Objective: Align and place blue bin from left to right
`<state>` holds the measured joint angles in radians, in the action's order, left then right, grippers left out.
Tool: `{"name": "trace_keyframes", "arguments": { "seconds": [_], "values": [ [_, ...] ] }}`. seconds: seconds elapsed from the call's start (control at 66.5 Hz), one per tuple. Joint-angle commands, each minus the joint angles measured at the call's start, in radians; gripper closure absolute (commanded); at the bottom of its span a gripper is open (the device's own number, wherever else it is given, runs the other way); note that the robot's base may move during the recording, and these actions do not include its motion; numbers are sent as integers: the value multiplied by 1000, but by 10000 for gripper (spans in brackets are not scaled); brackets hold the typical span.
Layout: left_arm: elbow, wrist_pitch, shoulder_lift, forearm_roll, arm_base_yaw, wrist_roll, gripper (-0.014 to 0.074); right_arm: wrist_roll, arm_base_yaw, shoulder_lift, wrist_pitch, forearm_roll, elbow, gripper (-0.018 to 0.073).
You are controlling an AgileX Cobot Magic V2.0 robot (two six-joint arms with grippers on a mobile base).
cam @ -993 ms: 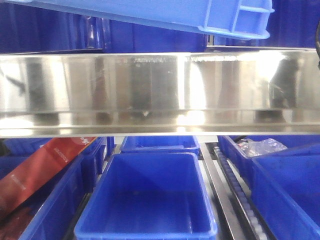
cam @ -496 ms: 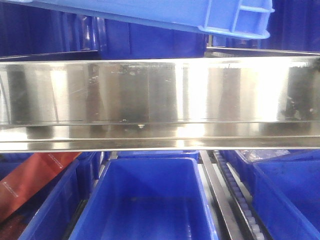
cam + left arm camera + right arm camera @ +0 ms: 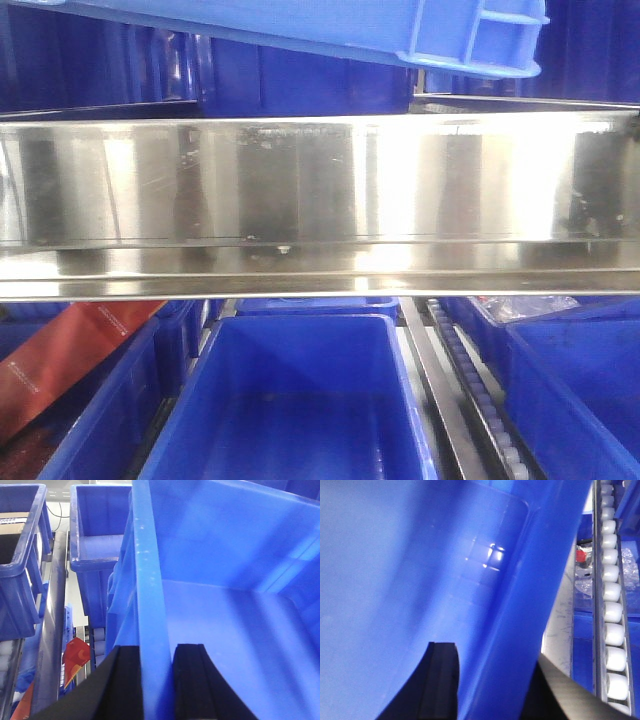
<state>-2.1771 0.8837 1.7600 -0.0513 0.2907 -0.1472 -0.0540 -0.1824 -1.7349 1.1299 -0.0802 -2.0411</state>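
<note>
The blue bin (image 3: 330, 25) is held up, tilted, above the steel shelf front; only its underside and ribbed right corner show at the top of the front view. In the left wrist view my left gripper (image 3: 156, 655) is shut on the blue bin's (image 3: 225, 580) left wall, one black finger outside, one inside. In the right wrist view my right gripper (image 3: 495, 670) is shut on the blue bin's (image 3: 420, 555) right wall, one finger (image 3: 442, 680) inside the bin, the other outside.
A shiny steel shelf beam (image 3: 320, 190) spans the front view. Below it sit an open blue crate (image 3: 290, 400), more crates (image 3: 570, 380) to the right, a red package (image 3: 60, 360) at left and roller tracks (image 3: 612, 610). Two other bins (image 3: 95, 530) stand behind, left.
From one second ago the shelf beam and the crates below have shifted downward in view and look closer; over the last half second almost nothing moved. The bin stays held.
</note>
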Motion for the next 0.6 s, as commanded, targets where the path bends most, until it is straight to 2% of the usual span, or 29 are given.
{"name": "trace_keyframes", "arguments": {
  "seconds": [0.0,0.587],
  "values": [
    [-19,-96,-28,37,7,4,708,-18,1,12,-68,4,-14,629],
    [-19,-96,-28,37,7,4,708,-18,1,12,-68,4,-14,629]
  ]
}}
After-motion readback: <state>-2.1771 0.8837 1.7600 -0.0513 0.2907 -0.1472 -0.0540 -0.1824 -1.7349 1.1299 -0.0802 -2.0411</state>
